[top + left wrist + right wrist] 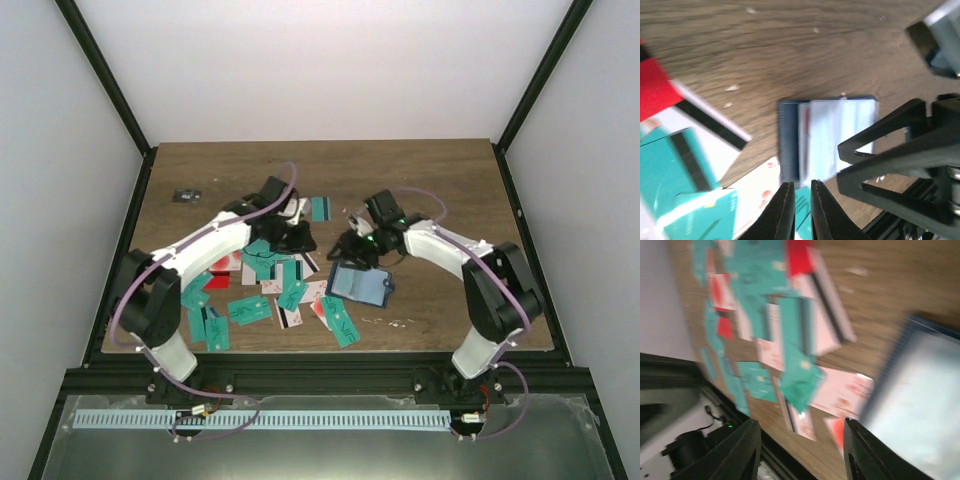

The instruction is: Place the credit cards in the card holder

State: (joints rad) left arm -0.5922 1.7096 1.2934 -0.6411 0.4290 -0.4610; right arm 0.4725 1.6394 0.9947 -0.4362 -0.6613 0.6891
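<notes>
Many credit cards (250,310), teal, red and white with red blotches, lie scattered over the left and middle of the wooden table; they also show in the left wrist view (670,170) and the right wrist view (755,275). The navy card holder (358,285) lies open right of the pile, with clear sleeves inside (830,135). It fills the right of the right wrist view (920,390). My left gripper (295,238) hangs above the pile; its jaws (801,184) stand a narrow gap apart with nothing seen held. My right gripper (352,245) is open (802,450) and empty beside the holder.
A tiny black-grey object (184,195) lies at the back left. A lone teal card (320,208) lies behind the grippers. A black frame rail (320,360) runs along the near table edge. My right gripper's fingers (890,150) crowd the right of the left wrist view.
</notes>
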